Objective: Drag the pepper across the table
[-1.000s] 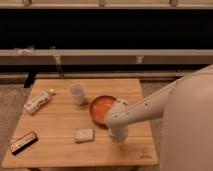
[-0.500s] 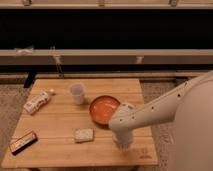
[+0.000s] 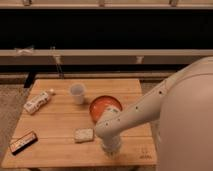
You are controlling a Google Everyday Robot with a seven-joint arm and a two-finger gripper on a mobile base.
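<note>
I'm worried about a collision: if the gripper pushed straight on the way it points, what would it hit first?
The gripper points down near the front edge of the table, right of the grey block. It would most likely meet the tabletop first; anything small under it is hidden.

Dark wall (image 3: 105, 30), pale rails (image 3: 100, 52) — grey carpet (image 3: 9, 102).
</note>
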